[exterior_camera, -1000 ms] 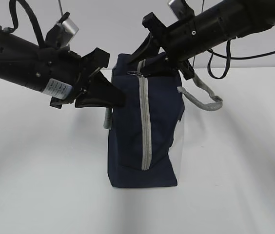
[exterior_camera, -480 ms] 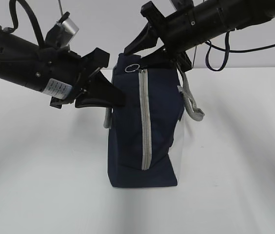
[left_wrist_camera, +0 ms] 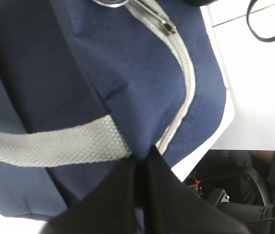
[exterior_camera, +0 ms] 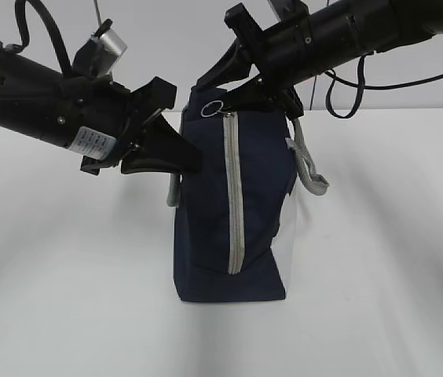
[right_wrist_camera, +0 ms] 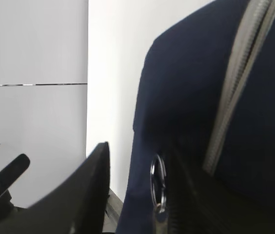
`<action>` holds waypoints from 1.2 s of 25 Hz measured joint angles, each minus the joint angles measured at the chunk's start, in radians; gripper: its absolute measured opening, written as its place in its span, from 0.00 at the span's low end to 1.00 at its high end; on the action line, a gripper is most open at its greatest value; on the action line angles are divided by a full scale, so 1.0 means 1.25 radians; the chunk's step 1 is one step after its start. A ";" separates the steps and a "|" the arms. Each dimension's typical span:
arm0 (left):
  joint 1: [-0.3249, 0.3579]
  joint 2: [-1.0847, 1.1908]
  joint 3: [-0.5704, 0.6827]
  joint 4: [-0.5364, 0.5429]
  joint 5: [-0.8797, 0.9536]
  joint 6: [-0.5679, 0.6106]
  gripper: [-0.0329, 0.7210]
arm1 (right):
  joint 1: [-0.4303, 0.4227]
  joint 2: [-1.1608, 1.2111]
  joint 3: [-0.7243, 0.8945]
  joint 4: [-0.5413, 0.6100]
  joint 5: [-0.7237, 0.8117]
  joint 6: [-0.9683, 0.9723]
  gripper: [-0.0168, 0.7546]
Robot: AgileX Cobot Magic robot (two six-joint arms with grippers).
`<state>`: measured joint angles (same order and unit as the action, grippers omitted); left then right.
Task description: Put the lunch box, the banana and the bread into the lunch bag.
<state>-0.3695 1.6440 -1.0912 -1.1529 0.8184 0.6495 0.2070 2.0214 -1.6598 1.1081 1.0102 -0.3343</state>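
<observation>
Desk [exterior_camera: 64,314]: white, filling the lower half of the exterior view, carrying only the bag as far as the frames show.

Lunch bag [exterior_camera: 233,208]: standing upright at frame centre, narrow end facing the camera, grey zipper [exterior_camera: 235,196] running down that end and appearing closed along its visible length. Ring pull [exterior_camera: 213,109] sitting at the top. One grey handle [exterior_camera: 308,169] hanging loose off the right side. Contents hidden.

Left tool [exterior_camera: 186,157]: coming in from the left of the frame, pinching navy fabric on the bag's upper left side; in the left wrist view the fingers [left_wrist_camera: 123,195] are closed tight on a fold just below the webbing strap [left_wrist_camera: 54,144].

Right tool [exterior_camera: 241,82]: at the bag's top, centre frame. Jaws spread apart in the exterior view, straddling the top edge beside the ring pull; gripping nothing that I can see.

Lunch box, banana, bread: none visible in any view. Judging from this, packing is probably done and the bag is being zipped or checked, though the inside is not showing.
</observation>
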 joint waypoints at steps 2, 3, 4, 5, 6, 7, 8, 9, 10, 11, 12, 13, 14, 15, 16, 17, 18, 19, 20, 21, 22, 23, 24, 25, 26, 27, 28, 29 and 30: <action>0.000 0.000 0.000 0.000 0.000 0.000 0.05 | 0.000 0.000 0.000 -0.007 0.009 -0.005 0.35; 0.000 0.000 0.000 0.000 0.000 0.000 0.05 | 0.000 0.000 0.000 -0.008 0.014 -0.008 0.32; 0.000 0.000 0.000 0.000 0.000 0.000 0.05 | 0.000 0.000 0.000 -0.008 0.019 -0.011 0.30; 0.000 0.000 0.000 0.000 0.000 0.000 0.05 | 0.000 0.000 0.000 -0.011 0.022 -0.013 0.28; 0.000 0.000 0.000 0.000 0.000 0.000 0.05 | 0.000 0.000 0.000 -0.015 0.023 -0.015 0.27; 0.000 0.000 0.000 0.000 0.000 0.000 0.05 | 0.000 0.000 0.000 -0.017 0.023 -0.019 0.26; 0.000 0.000 0.000 0.000 0.000 0.000 0.05 | 0.000 0.000 0.000 -0.018 0.023 -0.021 0.25; 0.000 0.000 0.000 0.000 0.000 0.000 0.05 | 0.000 0.000 0.000 -0.020 0.023 -0.025 0.25; 0.000 0.000 0.000 0.000 0.000 0.000 0.05 | 0.000 0.000 0.000 -0.022 0.023 -0.027 0.23; 0.000 0.000 0.000 0.000 0.000 0.000 0.05 | 0.000 0.000 0.000 -0.023 0.023 -0.029 0.21; 0.000 0.000 0.000 0.000 0.000 0.000 0.05 | 0.000 0.000 0.000 -0.026 0.023 -0.031 0.18; 0.000 0.000 0.000 0.000 0.000 0.000 0.05 | 0.000 0.000 0.000 -0.028 0.023 -0.032 0.16; 0.000 0.000 0.000 0.000 0.000 0.000 0.05 | 0.000 0.000 0.000 -0.033 0.023 -0.034 0.13; 0.000 0.000 0.000 0.000 0.000 0.000 0.05 | 0.000 0.000 0.000 -0.038 0.020 -0.036 0.09; 0.000 0.000 0.000 0.000 0.000 0.000 0.05 | 0.000 0.000 0.000 -0.040 0.017 -0.036 0.06; 0.000 0.000 0.000 0.000 0.000 0.000 0.05 | 0.000 0.000 0.000 -0.042 0.014 -0.039 0.03; 0.000 0.000 0.000 0.000 0.000 0.000 0.05 | 0.000 0.000 0.000 -0.042 0.011 -0.043 0.01; 0.000 0.000 0.000 0.000 0.000 0.000 0.05 | 0.000 0.000 0.000 -0.042 0.008 -0.044 0.00; 0.000 0.000 0.000 0.000 0.000 0.000 0.05 | 0.000 0.000 0.000 -0.042 0.006 -0.046 0.00; 0.000 0.000 0.000 0.000 0.000 0.000 0.05 | 0.000 0.000 0.000 -0.042 0.002 -0.048 0.00; 0.000 0.000 0.000 0.000 0.000 0.000 0.05 | 0.000 0.000 0.000 -0.042 -0.002 -0.049 0.00; 0.000 0.000 0.000 0.000 0.000 0.000 0.05 | 0.000 0.000 0.000 -0.043 -0.008 -0.054 0.00; 0.000 0.000 0.000 0.000 0.000 0.000 0.05 | 0.000 0.000 0.000 -0.043 -0.015 -0.057 0.00; 0.000 0.000 0.000 0.001 0.000 0.000 0.05 | 0.000 0.000 0.000 -0.043 -0.022 -0.061 0.00; 0.000 0.000 0.000 0.001 0.000 0.000 0.05 | 0.000 0.000 -0.001 -0.043 -0.025 -0.063 0.00; 0.000 0.000 0.000 0.002 -0.001 0.000 0.05 | 0.000 0.000 -0.003 -0.043 -0.029 -0.065 0.00; 0.000 0.000 0.000 0.003 -0.001 0.000 0.05 | 0.000 0.000 -0.006 -0.043 -0.032 -0.065 0.00; 0.000 0.000 0.000 0.005 -0.001 0.000 0.05 | 0.000 0.000 -0.010 -0.044 -0.037 -0.065 0.00; 0.000 0.000 0.000 0.007 -0.002 0.000 0.05 | 0.000 0.000 -0.020 -0.044 -0.038 -0.065 0.00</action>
<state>-0.3695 1.6440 -1.0912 -1.1447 0.8159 0.6495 0.2070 2.0214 -1.6843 1.0525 0.9622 -0.4160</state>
